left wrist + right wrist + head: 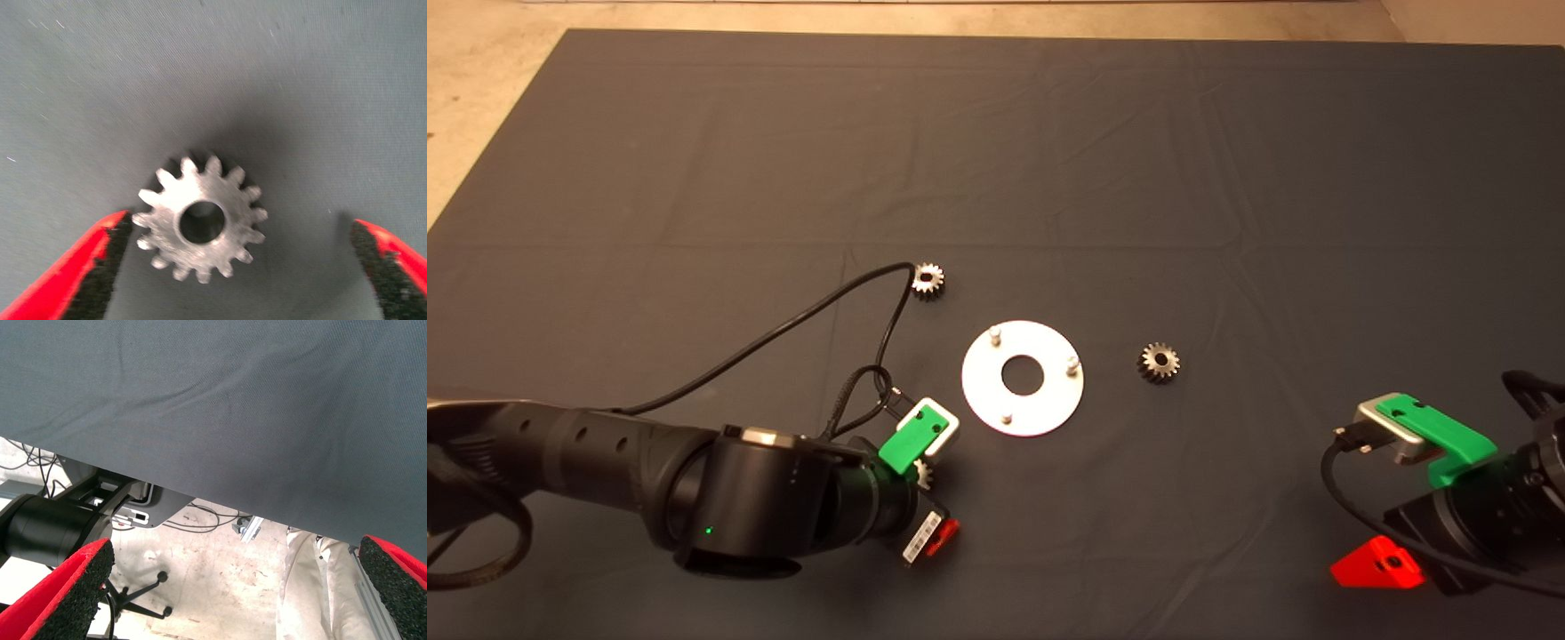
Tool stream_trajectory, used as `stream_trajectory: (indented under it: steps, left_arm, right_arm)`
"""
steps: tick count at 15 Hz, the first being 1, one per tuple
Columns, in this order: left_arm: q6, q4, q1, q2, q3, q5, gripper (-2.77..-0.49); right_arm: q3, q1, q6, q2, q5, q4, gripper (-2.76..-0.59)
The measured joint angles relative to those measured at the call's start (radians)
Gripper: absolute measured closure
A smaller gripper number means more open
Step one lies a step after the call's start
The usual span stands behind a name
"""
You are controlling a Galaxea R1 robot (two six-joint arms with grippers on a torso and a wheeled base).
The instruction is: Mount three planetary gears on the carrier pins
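place: lab or workshop | cues: dark mat (694, 133) on table; concrete floor (220, 580) with loose cables (200, 520)

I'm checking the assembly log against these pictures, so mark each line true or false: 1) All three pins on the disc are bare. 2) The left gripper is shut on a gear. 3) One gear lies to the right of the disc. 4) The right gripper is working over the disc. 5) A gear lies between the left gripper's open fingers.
1) True: the three thin silver carrier pins on the flat white disc carry no gear.
2) False: the left gripper is open, with a small silver-grey toothed gear lying flat on the dark mat.
3) True: a second gear lies there.
4) False: the right gripper waits at the lower right.
5) True.
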Motion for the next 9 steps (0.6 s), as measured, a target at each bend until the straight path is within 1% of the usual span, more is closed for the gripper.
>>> stream_trajectory:
  steps: [2,3,5,6,8,9]
  left_arm:
    - [0.0,0.004,0.0,0.0,0.0,0.0,-2.21]
    - [0.0,0.007,0.001,0.0,0.0,0.0,-2.12]
    - [0.0,0.008,0.001,0.0,0.0,0.0,-2.07]
    - [0.0,0.009,0.001,0.0,0.0,0.0,-1.97]
    - [0.0,0.013,0.0,0.0,0.0,0.002,-1.85]
    - [0.0,0.014,0.001,0.0,0.0,0.002,-1.82]
  right_arm:
    - [0.0,0.0,0.0,0.0,0.0,0.0,-2.73]
    - [0.0,0.0,0.0,0.0,0.0,0.0,-2.73]
    - [0.0,0.0,0.0,0.0,0.0,0.0,-2.73]
    - [0.0,0.0,0.0,0.0,0.0,0.0,-2.73]
    - [0.0,0.0,0.0,0.0,0.0,0.0,-2.73]
    - [0.0,0.0,0.0,0.0,0.0,0.0,-2.73]
